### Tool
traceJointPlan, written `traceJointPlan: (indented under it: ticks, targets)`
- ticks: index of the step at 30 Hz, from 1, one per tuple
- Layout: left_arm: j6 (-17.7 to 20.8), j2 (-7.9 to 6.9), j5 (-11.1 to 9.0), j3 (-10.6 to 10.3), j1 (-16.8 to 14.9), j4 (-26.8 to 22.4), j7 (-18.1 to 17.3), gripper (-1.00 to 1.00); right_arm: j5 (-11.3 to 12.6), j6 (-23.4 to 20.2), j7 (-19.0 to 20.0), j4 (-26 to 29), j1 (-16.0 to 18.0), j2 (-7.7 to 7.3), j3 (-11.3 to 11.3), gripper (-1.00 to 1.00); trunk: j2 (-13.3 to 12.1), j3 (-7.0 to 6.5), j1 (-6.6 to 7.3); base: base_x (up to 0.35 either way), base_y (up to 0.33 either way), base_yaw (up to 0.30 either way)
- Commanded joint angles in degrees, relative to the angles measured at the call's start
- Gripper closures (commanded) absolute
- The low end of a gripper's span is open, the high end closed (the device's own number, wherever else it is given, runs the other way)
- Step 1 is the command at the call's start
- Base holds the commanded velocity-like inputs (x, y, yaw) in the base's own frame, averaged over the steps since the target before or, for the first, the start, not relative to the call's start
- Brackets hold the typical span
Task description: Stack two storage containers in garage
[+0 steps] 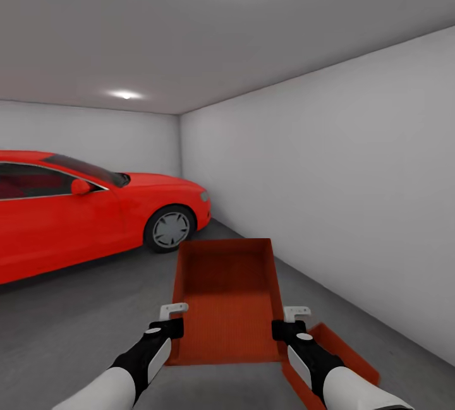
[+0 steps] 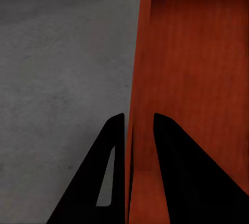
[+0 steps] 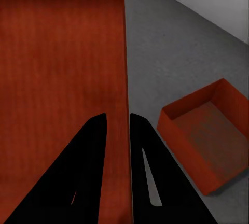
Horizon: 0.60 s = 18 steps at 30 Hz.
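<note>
Both grippers, left [image 1: 172, 319] and right [image 1: 291, 323], clamped on carried container [image 1: 227, 299] walls; misaligned lowering onto floor container [image 3: 205, 136] beside right gripper risks crooked stacking.

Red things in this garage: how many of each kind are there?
Orange-red storage containers: 2, one held between the left fingers and right fingers, one on the floor
Red cars: 1
Total: 3
</note>
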State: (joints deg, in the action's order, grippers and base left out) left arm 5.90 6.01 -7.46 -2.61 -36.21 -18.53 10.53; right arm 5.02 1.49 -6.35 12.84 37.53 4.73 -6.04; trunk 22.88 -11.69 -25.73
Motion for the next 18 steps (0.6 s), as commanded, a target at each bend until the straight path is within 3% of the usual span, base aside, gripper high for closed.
traceJointPlan:
  ticks: [1, 18]
  targets:
    - [-1.6, -1.87, 0.7, 0.9, 0.0, -0.9, 1.5, 1.00, 0.5, 0.1, -0.5, -0.2, 0.0, -0.07, 0.1, 1.00, 0.0, 0.03, -0.05, 0.321, 0.000, 0.000]
    - [-1.6, -1.87, 0.7, 0.9, 0.0, -1.0, 1.5, 1.00, 0.5, -0.1, -0.5, -0.2, 0.0, -0.07, 0.1, 1.00, 0.0, 0.03, -0.05, 0.322, 0.000, -0.017]
